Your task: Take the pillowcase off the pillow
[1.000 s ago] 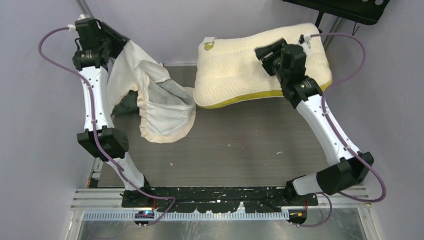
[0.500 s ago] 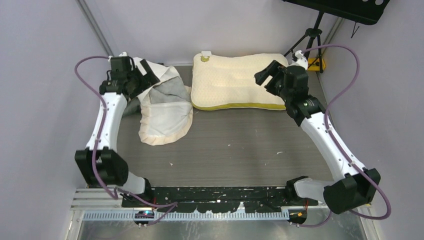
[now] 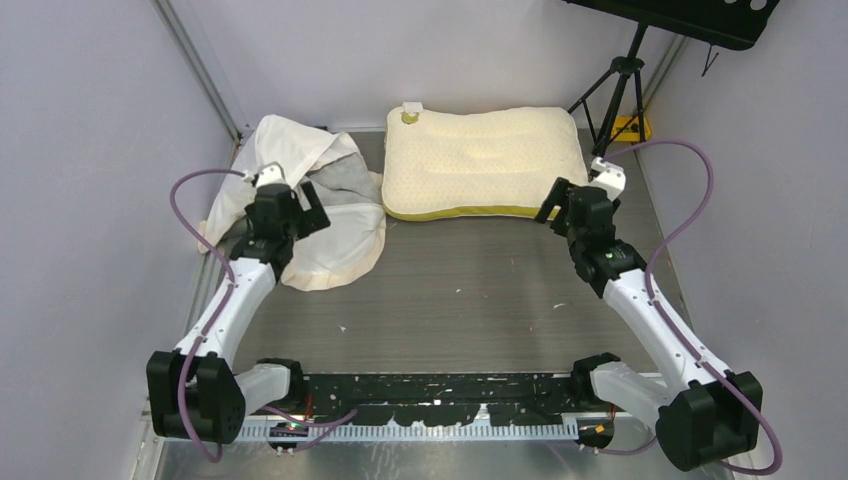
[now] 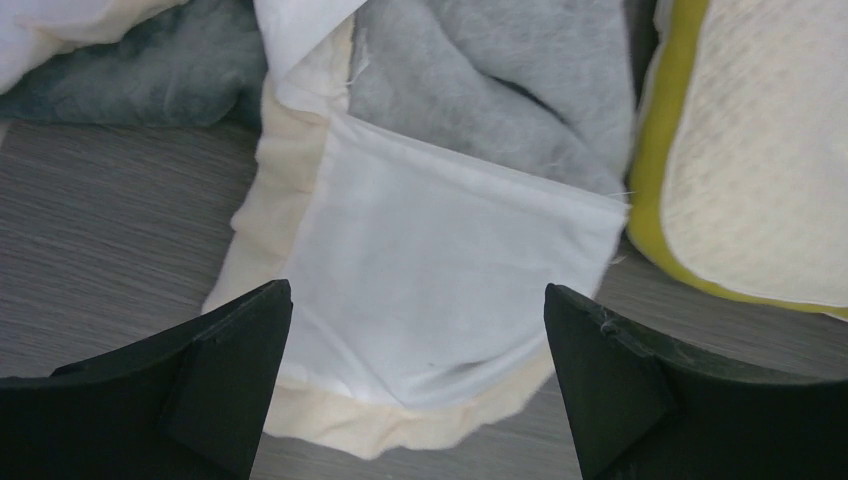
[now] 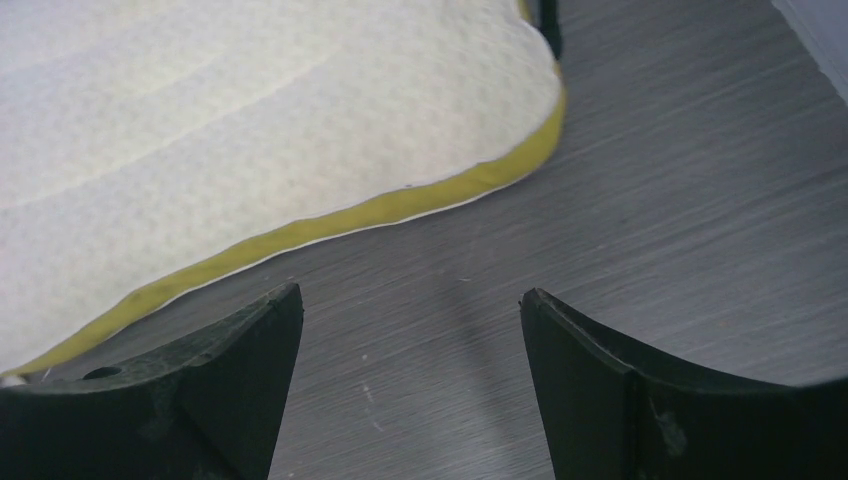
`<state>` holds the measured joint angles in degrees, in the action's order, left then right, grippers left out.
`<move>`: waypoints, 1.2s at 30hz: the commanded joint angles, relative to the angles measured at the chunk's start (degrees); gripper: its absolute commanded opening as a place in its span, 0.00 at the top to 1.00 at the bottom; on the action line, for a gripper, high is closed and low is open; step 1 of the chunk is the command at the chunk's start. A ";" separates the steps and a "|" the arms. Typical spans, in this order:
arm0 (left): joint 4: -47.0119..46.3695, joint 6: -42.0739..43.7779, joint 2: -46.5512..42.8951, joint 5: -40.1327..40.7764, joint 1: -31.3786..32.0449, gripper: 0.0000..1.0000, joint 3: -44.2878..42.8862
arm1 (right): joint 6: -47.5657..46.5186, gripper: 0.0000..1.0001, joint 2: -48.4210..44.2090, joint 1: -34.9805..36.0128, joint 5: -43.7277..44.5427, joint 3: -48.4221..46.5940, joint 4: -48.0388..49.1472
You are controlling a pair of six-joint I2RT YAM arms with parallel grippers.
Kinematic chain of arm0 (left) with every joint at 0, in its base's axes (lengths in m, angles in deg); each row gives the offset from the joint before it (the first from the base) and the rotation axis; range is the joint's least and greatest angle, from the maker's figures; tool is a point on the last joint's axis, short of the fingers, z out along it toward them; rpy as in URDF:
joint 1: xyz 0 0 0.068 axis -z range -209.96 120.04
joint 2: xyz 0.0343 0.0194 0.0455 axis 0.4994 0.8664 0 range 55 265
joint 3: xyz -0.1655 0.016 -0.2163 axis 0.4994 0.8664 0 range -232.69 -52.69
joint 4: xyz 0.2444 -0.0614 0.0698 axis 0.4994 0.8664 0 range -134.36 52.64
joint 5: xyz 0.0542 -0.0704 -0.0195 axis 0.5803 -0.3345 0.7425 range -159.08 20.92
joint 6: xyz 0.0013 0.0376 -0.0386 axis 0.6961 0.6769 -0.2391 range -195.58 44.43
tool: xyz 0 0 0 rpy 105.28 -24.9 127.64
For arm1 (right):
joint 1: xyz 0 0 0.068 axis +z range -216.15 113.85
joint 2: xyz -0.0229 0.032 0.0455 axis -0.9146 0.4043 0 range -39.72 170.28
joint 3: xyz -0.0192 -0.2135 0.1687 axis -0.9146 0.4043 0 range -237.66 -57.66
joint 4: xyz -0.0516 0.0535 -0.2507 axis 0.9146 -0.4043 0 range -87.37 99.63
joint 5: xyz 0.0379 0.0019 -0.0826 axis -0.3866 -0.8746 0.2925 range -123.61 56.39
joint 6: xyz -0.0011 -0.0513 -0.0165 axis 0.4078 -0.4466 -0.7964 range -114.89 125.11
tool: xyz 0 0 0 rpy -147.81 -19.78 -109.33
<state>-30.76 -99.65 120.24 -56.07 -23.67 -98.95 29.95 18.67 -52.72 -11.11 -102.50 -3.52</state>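
The pillowcase lies crumpled at the back left of the table, cream-white with grey patches and a frill edge; it also shows in the left wrist view. The pillow, pale yellow with a brighter side band, lies flat at the back centre, apart from the cover; its corner shows in the right wrist view. My left gripper is open and empty above the pillowcase. My right gripper is open and empty over bare table by the pillow's front right corner.
Grey walls stand close on the left, back and right. A black tripod stands at the back right behind the pillow. The grey table top stretches between the arms. A black rail runs along the near edge.
Both arms have lowered and pulled back toward the near side. The left gripper let go of the pillowcase, which now lies on the table. The right gripper left the pillow, which now lies flat.
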 commanded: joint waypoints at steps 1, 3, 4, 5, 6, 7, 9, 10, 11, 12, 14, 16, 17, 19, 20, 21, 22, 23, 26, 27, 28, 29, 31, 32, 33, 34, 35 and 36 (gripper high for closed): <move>-20.85 7.63 -3.53 5.16 0.66 0.00 10.92 | 1.10 0.15 -1.14 -6.95 -2.08 3.66 8.20; -26.18 11.18 -3.08 5.83 0.66 0.00 15.10 | -3.21 0.15 -0.92 -7.71 -0.97 6.53 11.95; -27.88 12.67 -2.22 6.93 0.69 0.00 16.69 | -5.78 0.15 -0.65 -7.72 -0.57 7.64 14.70; -28.99 13.71 -1.22 7.64 0.67 0.00 17.51 | -8.83 0.14 -0.32 -7.72 -0.67 9.12 17.14; -30.16 14.58 -0.20 7.64 0.71 0.00 18.30 | -10.44 0.14 0.18 -7.76 -0.84 10.68 19.67; -32.81 15.84 0.85 7.00 0.69 0.00 19.31 | -10.91 0.14 0.51 -7.72 -0.51 12.17 21.84; -38.03 17.13 2.87 5.97 0.67 0.00 21.67 | -12.58 0.14 1.52 -7.73 -0.62 16.06 28.99; -41.05 17.78 3.94 5.35 0.67 0.00 22.98 | -13.90 0.14 2.27 -7.74 -0.75 18.25 33.23; -44.34 18.63 5.33 4.79 0.68 0.00 24.25 | -14.85 0.14 3.60 -7.78 -0.26 20.18 37.33; -47.60 19.11 6.91 4.51 0.73 0.00 25.36 | -15.40 0.14 5.04 -7.72 0.76 21.54 40.55; -47.35 19.54 9.15 3.98 0.57 0.01 24.32 | -16.40 0.14 8.39 -7.76 3.47 22.90 45.06; -49.33 20.51 10.94 3.30 0.60 0.02 23.75 | -17.06 0.14 11.65 -8.14 4.67 24.18 50.62; -51.98 20.71 11.80 4.34 0.58 0.02 24.08 | -16.44 0.14 13.29 -8.73 4.62 24.91 53.58; -54.25 21.09 12.93 4.26 0.13 0.02 24.15 | -15.39 0.14 17.49 -10.20 3.85 26.45 60.36; -56.47 21.31 13.58 3.73 -0.19 0.03 25.00 | -14.90 0.14 19.51 -10.86 3.74 27.25 63.22; -59.83 21.53 14.66 2.78 -0.79 0.03 26.39 | -14.44 0.14 21.86 -11.58 3.44 27.99 67.53; -65.23 21.56 16.59 2.27 -1.21 0.03 28.18 | -14.09 0.14 25.02 -12.07 3.12 28.69 70.67; -71.91 21.22 18.93 2.20 -1.53 0.02 29.59 | -13.97 0.14 27.20 -12.45 2.77 29.07 73.49; -78.54 20.90 24.92 1.49 -2.56 0.00 30.34 | -15.38 0.14 30.32 -12.57 -1.11 27.17 72.09; -73.51 20.28 22.64 0.68 -2.83 0.00 29.36 | -15.30 0.14 29.98 -12.70 -2.05 25.34 67.87; -69.58 19.88 21.74 0.03 -3.06 0.00 28.17 | -15.76 0.14 30.99 -12.68 -2.44 24.82 68.99; -69.84 20.40 22.12 -0.91 -3.13 0.00 27.74 | -15.72 0.14 30.75 -12.69 -2.50 24.89 68.85; -72.48 21.76 23.80 -3.25 -3.20 0.00 27.50 | -15.55 0.16 30.79 -12.65 -2.68 24.76 68.52; -69.80 21.64 23.01 -3.65 -3.21 0.01 27.05 | -15.66 0.18 31.03 -12.65 -2.68 24.81 69.05; -67.93 21.53 22.61 -3.83 -3.21 0.01 26.32 | -15.53 0.24 30.70 -12.64 -2.62 24.68 67.97; -67.97 21.59 22.91 -3.72 -3.16 0.01 26.23 | -15.58 0.25 30.59 -12.64 -2.58 24.63 67.58; -69.29 21.50 23.39 -3.26 -3.16 0.01 26.48 | -15.64 0.22 30.87 -12.64 -2.58 24.74 68.49; -69.84 21.28 23.55 -3.26 -3.17 0.01 26.52 | -15.65 0.12 30.91 -12.64 -2.62 24.73 68.45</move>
<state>-96.46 -79.35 143.91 -58.19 -26.63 -71.04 15.19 50.10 -65.31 -13.58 -76.73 61.33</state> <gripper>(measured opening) 0.993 0.772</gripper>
